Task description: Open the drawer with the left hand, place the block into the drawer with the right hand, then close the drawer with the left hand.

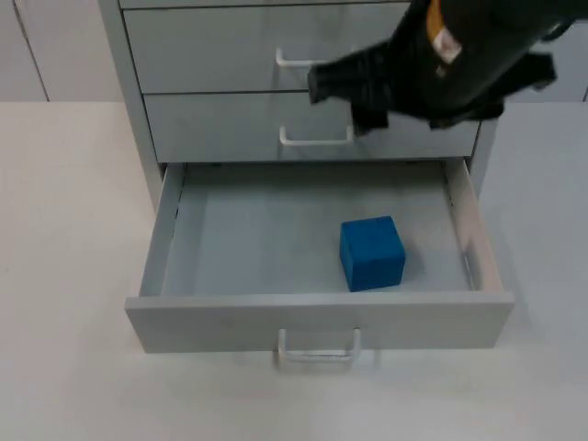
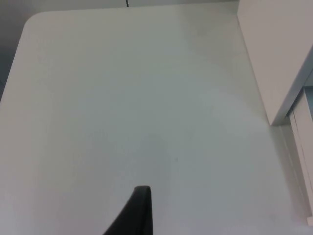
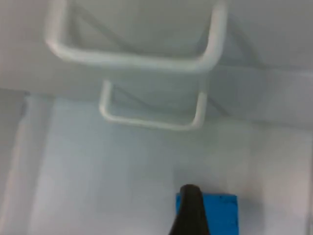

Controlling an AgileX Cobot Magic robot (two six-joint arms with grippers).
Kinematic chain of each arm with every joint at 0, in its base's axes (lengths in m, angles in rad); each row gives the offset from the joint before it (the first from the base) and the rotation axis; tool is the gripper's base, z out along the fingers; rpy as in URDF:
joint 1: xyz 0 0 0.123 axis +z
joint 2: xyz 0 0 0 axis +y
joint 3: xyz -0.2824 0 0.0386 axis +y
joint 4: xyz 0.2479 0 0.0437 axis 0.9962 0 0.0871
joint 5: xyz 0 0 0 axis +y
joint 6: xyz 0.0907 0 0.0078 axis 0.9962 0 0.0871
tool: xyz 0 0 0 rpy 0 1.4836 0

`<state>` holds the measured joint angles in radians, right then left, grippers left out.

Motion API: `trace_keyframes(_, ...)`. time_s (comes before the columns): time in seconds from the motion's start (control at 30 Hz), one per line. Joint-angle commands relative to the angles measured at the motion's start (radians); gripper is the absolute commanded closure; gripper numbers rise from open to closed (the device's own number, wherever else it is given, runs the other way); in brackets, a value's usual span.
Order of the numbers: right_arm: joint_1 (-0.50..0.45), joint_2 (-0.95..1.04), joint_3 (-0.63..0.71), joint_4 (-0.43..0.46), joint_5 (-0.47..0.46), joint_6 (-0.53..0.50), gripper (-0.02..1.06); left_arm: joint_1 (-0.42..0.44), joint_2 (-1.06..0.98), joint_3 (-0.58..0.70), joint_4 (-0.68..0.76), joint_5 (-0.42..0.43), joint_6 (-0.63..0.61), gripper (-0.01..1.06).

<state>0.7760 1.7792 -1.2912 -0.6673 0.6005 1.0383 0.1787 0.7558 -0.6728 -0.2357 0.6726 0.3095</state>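
Observation:
The grey cabinet's [image 1: 230, 55] bottom drawer [image 1: 317, 320] stands pulled out toward the table's front. A blue block [image 1: 372, 253] lies on the drawer floor, right of centre and close to the front panel. My right gripper [image 1: 323, 84] hangs apart from the block, up in front of the two shut upper drawers. The right wrist view has the blue block [image 3: 220, 215] just beyond the right gripper [image 3: 190, 213], free of it. My left gripper [image 2: 139, 215] waits over bare table left of the cabinet's side [image 2: 279, 54].
White handles sit on the upper drawers [image 1: 315, 140] and on the open drawer's front [image 1: 318, 349]. The open drawer reaches far over the table. White table top [image 1: 64, 276] lies on both sides of the cabinet, and its rounded corner [image 2: 34, 22] is near the left arm.

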Motion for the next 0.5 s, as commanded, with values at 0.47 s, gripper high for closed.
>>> trace_keyframes(0.47, 0.005, -0.238, 0.094, 0.158, 0.203, -0.3, 0.45, 0.002, -0.005, 0.002, -0.018, -0.005, 0.0, 0.0)
